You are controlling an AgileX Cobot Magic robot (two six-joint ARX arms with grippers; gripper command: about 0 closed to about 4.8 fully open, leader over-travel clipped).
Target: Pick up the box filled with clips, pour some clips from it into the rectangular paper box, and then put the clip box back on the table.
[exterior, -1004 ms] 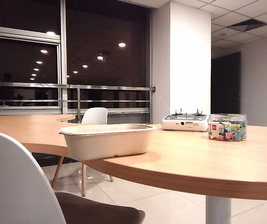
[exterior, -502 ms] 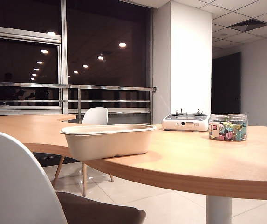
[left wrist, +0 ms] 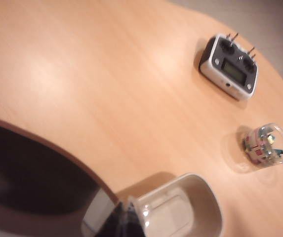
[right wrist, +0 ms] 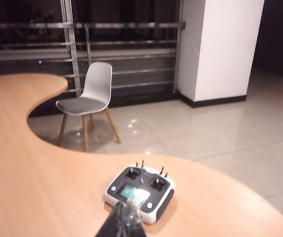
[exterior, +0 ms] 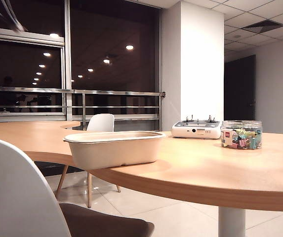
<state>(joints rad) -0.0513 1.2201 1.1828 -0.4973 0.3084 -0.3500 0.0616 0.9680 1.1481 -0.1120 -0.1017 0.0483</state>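
Observation:
The box filled with clips (exterior: 241, 135), a clear round jar with colourful clips (exterior: 245, 138) inside, stands upright at the right of the table (exterior: 205, 168). The rectangular paper box (exterior: 116, 153) sits near the table's curved front edge. In the left wrist view my left gripper (left wrist: 125, 217) is shut and empty, hovering over the edge of the paper box (left wrist: 203, 195), far from the jar (left wrist: 264, 146). My right gripper (right wrist: 127, 216) is shut and empty, high above the table in front of the white-grey device (right wrist: 140, 192). The jar is outside the right wrist view.
A white-grey device with knobs (exterior: 196, 129) lies left of the jar and behind it. A white chair (exterior: 13, 192) stands at the near left, another (exterior: 101, 123) behind the table. A blurred dark streak (exterior: 5, 15) crosses the upper left corner of the exterior view.
A blurred dark streak has come into the exterior view's top left corner. The jar, the paper box and the device stand where they were.

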